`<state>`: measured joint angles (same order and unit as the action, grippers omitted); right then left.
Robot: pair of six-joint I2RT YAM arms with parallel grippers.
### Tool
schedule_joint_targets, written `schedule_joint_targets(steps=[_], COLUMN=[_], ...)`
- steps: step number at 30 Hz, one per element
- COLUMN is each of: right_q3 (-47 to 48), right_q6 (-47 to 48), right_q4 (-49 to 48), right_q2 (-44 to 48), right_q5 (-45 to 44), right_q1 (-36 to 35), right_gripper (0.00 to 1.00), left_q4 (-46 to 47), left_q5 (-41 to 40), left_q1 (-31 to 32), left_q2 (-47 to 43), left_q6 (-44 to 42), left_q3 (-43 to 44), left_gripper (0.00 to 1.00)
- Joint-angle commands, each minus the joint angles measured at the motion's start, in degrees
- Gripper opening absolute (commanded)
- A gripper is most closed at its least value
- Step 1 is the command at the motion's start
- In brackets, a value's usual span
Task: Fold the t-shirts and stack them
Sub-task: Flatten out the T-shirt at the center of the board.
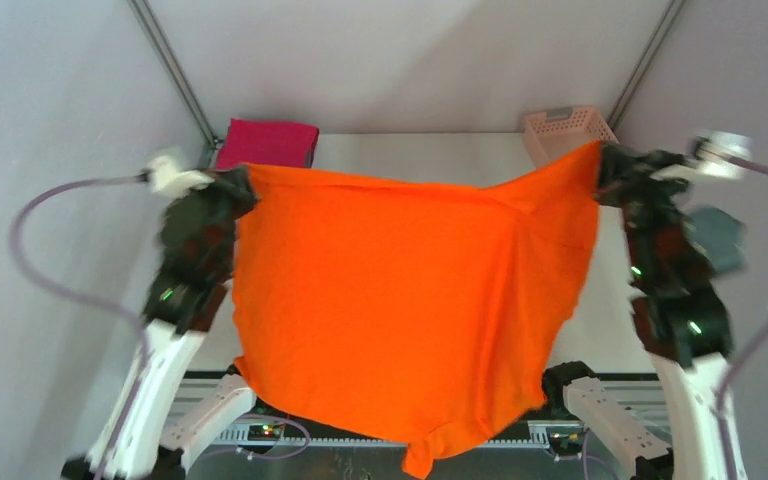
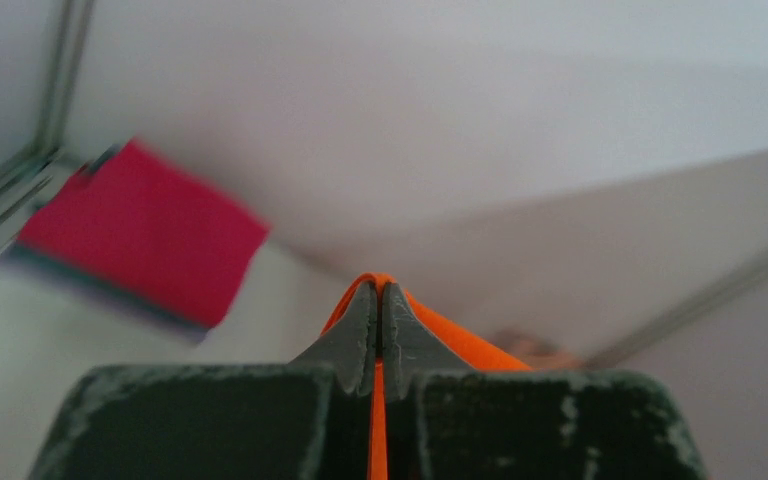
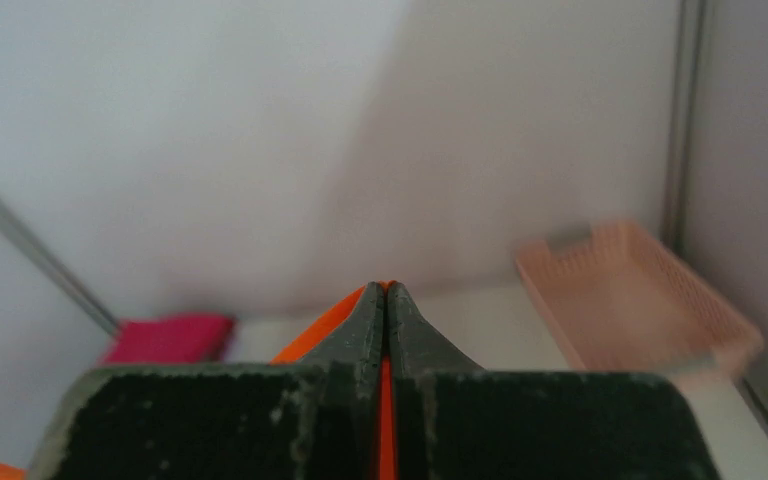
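Two corners of one orange t-shirt are pinched, and everything turns on how the cloth hangs between them. Nearest, its lowest point droops past the near edge of the bench, down between the arm bases; whether that tip is a sleeve or the collar I cannot tell. From there the shirt rises as one broad sheet, clear of the bench, to a top edge that runs left to right and sags a little in the middle.

The left fingers are pressed together on the left end of that edge, with a sliver of orange squeezed between them. The right fingers are clamped the same way on the right end, which sits slightly farther back. Neither arm is nearer: each owns one corner, and the shirt's long run is from the held edge back toward the bases.

Beyond the held edge lies open bench. At its far left corner rests a folded magenta t-shirt, with what may be a greyish layer under it, too blurred to be sure. At the far right corner stands a pale pink lattice basket.

To my eye, spreading the shirt flat calls for both arms to carry the held edge away from the bases together, so the trailing cloth drags up onto the bench.
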<state>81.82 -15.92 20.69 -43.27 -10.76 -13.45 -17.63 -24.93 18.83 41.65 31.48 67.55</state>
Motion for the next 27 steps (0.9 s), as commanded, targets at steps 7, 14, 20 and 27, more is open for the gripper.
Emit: schedule_joint_targets(steps=[7, 14, 20, 27], right_q3=[-28.8, -22.0, -24.0, -30.6], right_q6=[-7.8, -12.7, -17.2, -20.6], right_q4=[-16.8, -13.3, -8.7, -14.4], right_q2=[-24.1, -42.1, -40.2, -42.1], right_q5=[-9.0, 0.1, 4.9, 13.9], right_q1=[0.9, 3.2, 2.6, -1.5], right_gripper=[0.05, 0.90, 1.00, 1.00], left_q4=[8.5, 2.5, 4.1, 12.9], left_q5=[-7.2, -2.9, 5.2, 19.1], left_q1=[-6.2, -7.4, -7.0, -4.8], left_q2=[40.9, 52.8, 45.6, 41.9], left_q6=[9.9, 7.2, 6.2, 5.8], left_q3=[-12.9, -1.2, -6.6, -18.2], left_gripper=[0.15, 1.00, 1.00, 1.00])
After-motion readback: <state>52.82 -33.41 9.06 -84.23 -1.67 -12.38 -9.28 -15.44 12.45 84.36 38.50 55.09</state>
